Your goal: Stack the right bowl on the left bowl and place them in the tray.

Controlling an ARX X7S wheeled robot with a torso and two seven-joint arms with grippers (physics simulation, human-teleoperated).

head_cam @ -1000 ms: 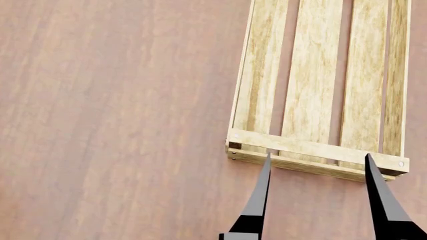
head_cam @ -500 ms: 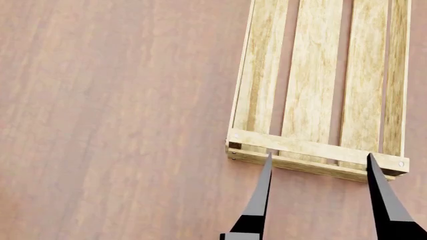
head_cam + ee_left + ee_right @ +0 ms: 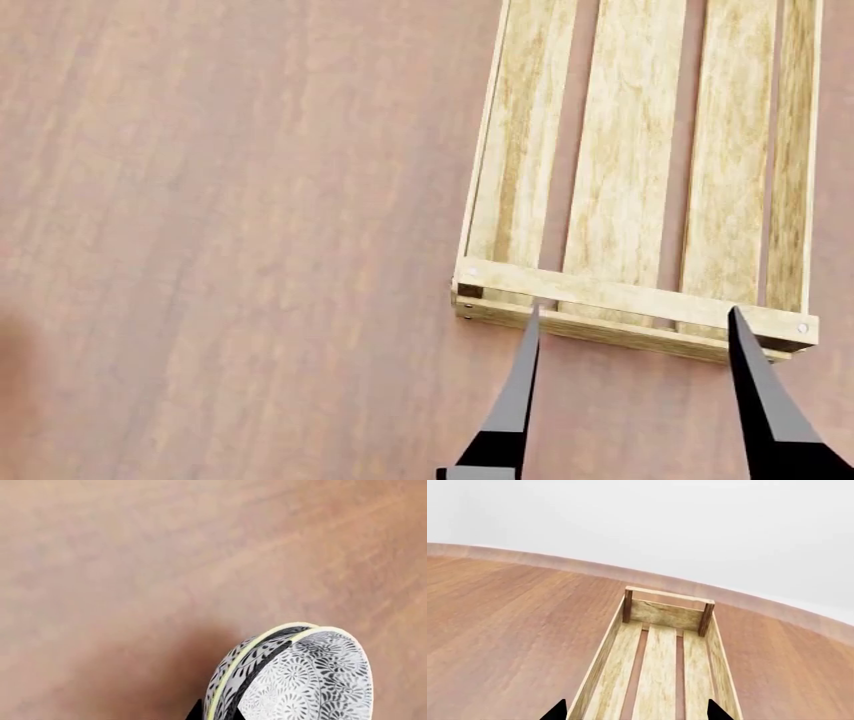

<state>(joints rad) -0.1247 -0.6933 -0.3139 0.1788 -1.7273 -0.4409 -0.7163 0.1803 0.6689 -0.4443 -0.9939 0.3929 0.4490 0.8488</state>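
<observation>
Stacking apparently done: two patterned bowls nested and pinched at the rim by the left gripper (fingers barely visible), above bare table. Still left: placing in the empty tray. Right gripper spread, empty, at the tray's near end.

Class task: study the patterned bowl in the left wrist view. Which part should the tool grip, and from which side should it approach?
Grip the thin yellow-edged rim of the bowl, one finger inside and one outside the wall. The rounded, patterned wall offers no flat faces, so the rim is likely the surest hold. Approach from the open mouth's side. Two nested rims seem visible; pinch both together.
</observation>
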